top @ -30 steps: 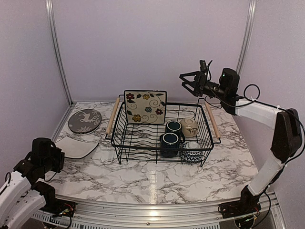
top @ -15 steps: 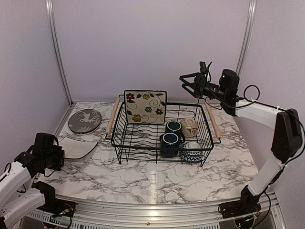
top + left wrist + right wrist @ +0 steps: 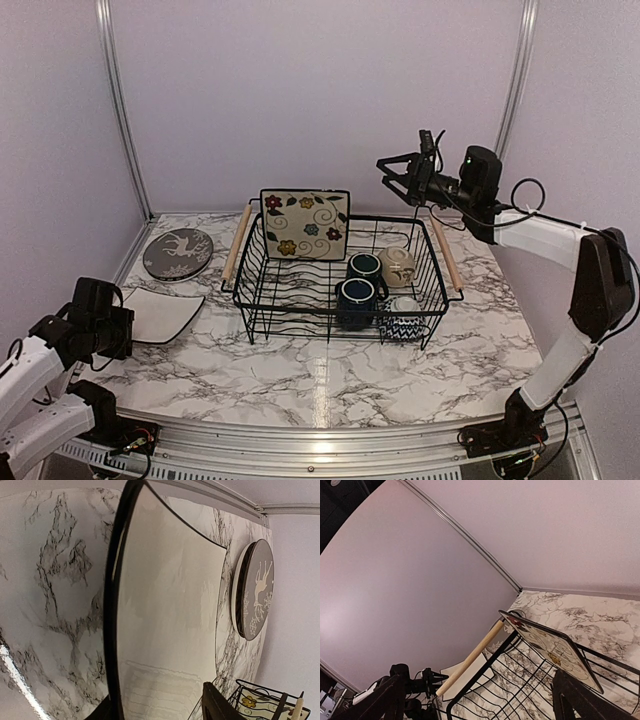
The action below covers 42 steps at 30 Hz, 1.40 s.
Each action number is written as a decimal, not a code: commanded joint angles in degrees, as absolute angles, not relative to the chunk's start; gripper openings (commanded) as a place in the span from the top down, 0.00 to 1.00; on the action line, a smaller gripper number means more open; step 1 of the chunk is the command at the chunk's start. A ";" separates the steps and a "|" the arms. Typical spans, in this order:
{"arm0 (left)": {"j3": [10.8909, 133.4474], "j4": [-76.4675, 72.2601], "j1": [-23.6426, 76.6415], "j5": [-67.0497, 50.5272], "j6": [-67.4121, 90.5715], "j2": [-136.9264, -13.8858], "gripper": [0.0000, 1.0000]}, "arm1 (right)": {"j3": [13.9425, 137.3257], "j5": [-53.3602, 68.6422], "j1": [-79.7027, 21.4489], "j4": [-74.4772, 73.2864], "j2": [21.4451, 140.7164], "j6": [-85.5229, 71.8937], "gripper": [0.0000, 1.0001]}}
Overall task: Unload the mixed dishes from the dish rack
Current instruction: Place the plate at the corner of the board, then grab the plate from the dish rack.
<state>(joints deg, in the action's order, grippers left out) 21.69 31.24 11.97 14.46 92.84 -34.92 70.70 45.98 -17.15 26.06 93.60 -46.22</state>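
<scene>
The dish rack (image 3: 300, 293) stands mid-table. In it a square cream floral plate (image 3: 305, 225) stands upright at the back left, with two dark blue mugs (image 3: 358, 298), a beige bowl (image 3: 398, 265) and a chevron bowl (image 3: 403, 325) to the right. A grey deer plate (image 3: 178, 253) and a plain-faced cream square plate (image 3: 165, 312) lie on the table to the left. My left gripper (image 3: 108, 322) sits low at that cream plate's (image 3: 170, 605) near edge, its fingers (image 3: 217, 706) apart. My right gripper (image 3: 395, 172) hovers open and empty, high above the rack's back right corner.
The rack's wooden handles (image 3: 237, 243) run along its short sides, the left one (image 3: 470, 657) showing in the right wrist view. A purple wall and metal frame posts (image 3: 120, 110) close the back. Bare marble lies in front of the rack (image 3: 320, 380).
My left gripper's jaws have spread apart at the cream plate's edge, and the left arm shifted slightly. The plate now lies flat on the table. The right arm has barely moved.
</scene>
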 commanded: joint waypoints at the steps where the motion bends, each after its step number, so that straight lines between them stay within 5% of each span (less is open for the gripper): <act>1: 21.95 31.16 11.95 15.24 93.43 -35.51 0.45 | 70.49 45.62 -16.96 26.28 92.91 -45.38 0.01; 5: 21.39 31.63 11.95 16.07 93.82 -35.94 0.33 | 70.49 45.53 -16.96 26.23 92.90 -45.41 0.02; 20: 20.21 34.05 12.00 17.16 95.16 -37.16 0.16 | 72.13 45.17 -16.96 25.28 94.24 -44.43 0.01; 24: 20.60 34.63 11.95 17.00 95.07 -38.58 0.02 | 73.43 44.52 -16.96 22.88 94.60 -42.35 0.02; 42: 35.07 48.92 11.95 20.78 91.64 -46.50 0.01 | 75.52 40.65 -17.01 15.80 93.56 -35.82 0.01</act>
